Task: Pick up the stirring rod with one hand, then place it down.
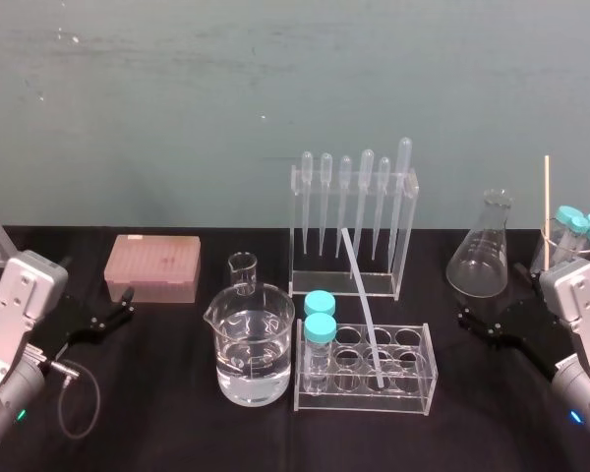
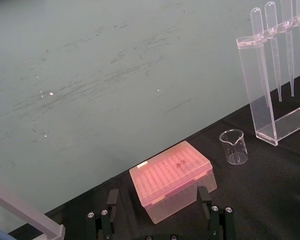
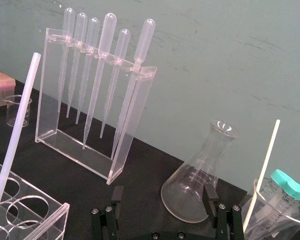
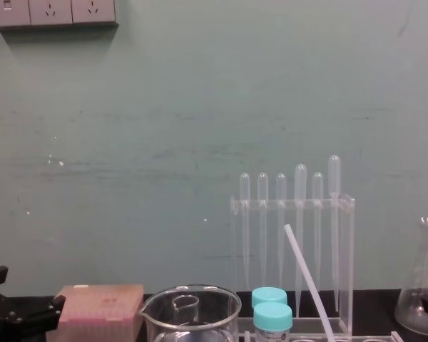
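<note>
The stirring rod (image 1: pixel 364 305) leans in the tube rack (image 1: pixel 359 401), foot in a hole, top tilted back. We see the left gripper (image 2: pixel 157 192) well left of that rack and the right gripper (image 3: pixel 163 195) well right, both with jaws spread and empty. We judge a sideways pull could lever the rack over or upset its capped tubes (image 1: pixel 320 329); flat jaws may lose so slick a rod.

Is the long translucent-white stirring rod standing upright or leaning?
Leaning: the translucent-white stirring rod sits in the clear plastic tube rack, its top slanting left.
</note>
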Robot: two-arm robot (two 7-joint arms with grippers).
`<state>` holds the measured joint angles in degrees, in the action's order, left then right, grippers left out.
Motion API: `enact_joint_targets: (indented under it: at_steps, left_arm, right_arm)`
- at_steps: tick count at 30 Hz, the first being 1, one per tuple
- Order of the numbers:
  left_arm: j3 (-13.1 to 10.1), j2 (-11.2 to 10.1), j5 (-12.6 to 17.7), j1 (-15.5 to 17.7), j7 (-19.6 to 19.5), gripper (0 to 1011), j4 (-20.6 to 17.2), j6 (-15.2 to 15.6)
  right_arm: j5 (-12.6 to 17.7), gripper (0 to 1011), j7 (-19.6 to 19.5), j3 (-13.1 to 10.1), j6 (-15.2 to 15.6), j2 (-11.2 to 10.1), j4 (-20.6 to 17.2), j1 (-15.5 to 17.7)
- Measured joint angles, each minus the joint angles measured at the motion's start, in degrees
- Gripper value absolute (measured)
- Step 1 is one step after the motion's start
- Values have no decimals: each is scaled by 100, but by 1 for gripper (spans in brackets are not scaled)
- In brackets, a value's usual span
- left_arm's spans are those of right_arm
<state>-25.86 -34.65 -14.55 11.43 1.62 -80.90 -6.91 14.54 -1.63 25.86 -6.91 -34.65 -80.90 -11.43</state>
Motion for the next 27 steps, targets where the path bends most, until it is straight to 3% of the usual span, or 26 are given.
enact_joint_targets:
  at_steps: [27]
  left_arm:
    - [0,0,0,0,0,1000,0,0]
  right_arm:
    - [1,1000,1,0,1,0,0,0]
